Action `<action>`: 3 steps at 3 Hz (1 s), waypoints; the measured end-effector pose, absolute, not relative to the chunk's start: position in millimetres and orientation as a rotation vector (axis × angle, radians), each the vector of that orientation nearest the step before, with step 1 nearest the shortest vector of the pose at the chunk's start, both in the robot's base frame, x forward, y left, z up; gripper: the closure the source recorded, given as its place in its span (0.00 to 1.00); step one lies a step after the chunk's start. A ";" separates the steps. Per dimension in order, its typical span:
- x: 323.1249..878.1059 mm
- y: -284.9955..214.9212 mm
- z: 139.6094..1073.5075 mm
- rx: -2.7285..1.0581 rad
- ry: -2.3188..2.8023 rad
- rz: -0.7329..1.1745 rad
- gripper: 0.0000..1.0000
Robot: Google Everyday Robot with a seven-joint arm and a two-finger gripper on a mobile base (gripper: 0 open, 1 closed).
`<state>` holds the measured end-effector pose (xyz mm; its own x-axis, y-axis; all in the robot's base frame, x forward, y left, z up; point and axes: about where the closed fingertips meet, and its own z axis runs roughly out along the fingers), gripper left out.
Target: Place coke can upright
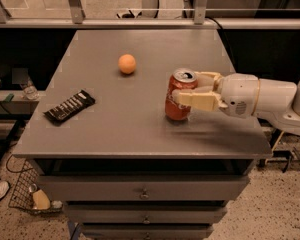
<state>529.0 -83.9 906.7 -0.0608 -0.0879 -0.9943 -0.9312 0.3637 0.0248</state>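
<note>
The red coke can (pixel 179 95) stands upright on the grey table (pixel 140 129), right of centre, silver top with pull tab facing up. Its base looks to be on the tabletop. My gripper (pixel 190 90) reaches in from the right on a white arm. Its cream fingers (pixel 196 100) are closed around the can's right side, one in front and one behind.
An orange ball (pixel 127 64) lies on the table behind and left of the can. A dark snack bar (pixel 69 106) lies near the left edge. The table's front edge is close below the can. Drawers sit under the tabletop. A rail runs along the back.
</note>
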 end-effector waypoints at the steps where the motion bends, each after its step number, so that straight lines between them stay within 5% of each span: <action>1: 525.4 -81.9 899.2 -0.992 1.451 0.885 1.00; 2: 522.8 -79.9 893.9 -1.011 1.448 0.861 1.00; 3: 522.4 -77.4 894.3 -1.015 1.446 0.863 0.84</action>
<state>522.4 -77.4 894.3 -0.0158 -0.1213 -0.9925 -0.9309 0.3640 -0.0296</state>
